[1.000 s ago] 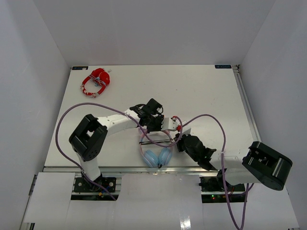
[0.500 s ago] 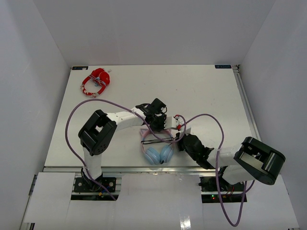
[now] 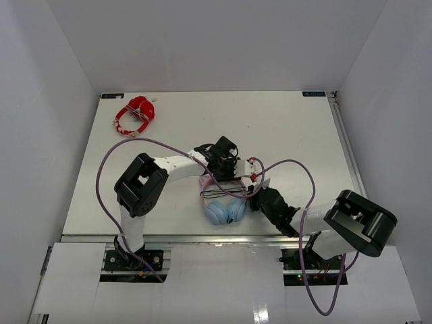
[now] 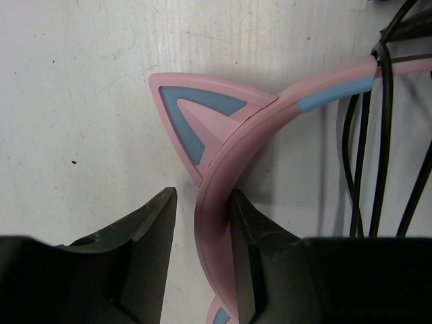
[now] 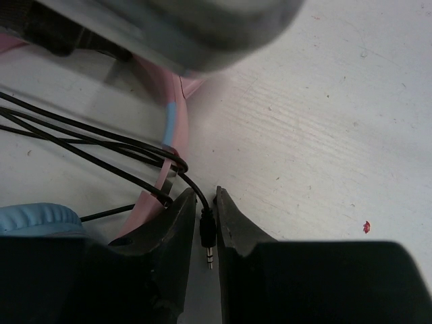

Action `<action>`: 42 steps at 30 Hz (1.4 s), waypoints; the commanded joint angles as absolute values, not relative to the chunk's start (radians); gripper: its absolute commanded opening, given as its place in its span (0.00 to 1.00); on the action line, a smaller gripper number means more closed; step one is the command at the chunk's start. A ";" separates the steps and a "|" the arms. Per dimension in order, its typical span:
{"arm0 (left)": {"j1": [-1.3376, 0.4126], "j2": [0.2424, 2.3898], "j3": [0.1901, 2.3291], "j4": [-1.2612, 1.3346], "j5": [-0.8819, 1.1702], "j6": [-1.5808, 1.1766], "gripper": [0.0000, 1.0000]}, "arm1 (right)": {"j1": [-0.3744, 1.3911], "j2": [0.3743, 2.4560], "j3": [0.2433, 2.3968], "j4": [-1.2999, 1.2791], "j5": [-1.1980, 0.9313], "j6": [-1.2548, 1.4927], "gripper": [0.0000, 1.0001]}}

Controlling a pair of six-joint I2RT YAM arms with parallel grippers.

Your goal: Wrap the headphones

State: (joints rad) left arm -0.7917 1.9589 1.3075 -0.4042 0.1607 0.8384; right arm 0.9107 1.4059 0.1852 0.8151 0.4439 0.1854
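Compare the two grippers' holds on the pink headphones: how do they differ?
The left gripper straddles the pink headband beside the cat ear, with a gap at one finger; the right gripper is shut on the black cable just above its plug. The left fingers stand apart; the right fingers nearly meet. Both work on the same headphones, low over the table.

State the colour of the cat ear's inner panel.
Light blue, inside a pink border; the cat ear shows best in the left wrist view.
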 commanded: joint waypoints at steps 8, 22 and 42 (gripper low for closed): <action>-0.764 1.952 1.295 -0.373 0.136 0.818 0.60 | 0.902 1.346 0.202 0.799 0.503 0.196 0.38; -0.762 1.885 1.266 -0.345 0.156 0.806 0.98 | 0.882 1.278 0.234 0.701 0.505 0.192 0.41; -0.654 1.724 1.278 -0.039 0.225 0.401 0.98 | 0.882 1.205 0.174 0.671 0.381 0.226 0.42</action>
State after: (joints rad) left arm -0.6719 1.8585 1.2663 -0.1589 0.1675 0.5316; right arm 0.8852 1.1909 0.1848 0.6344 0.4102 0.2064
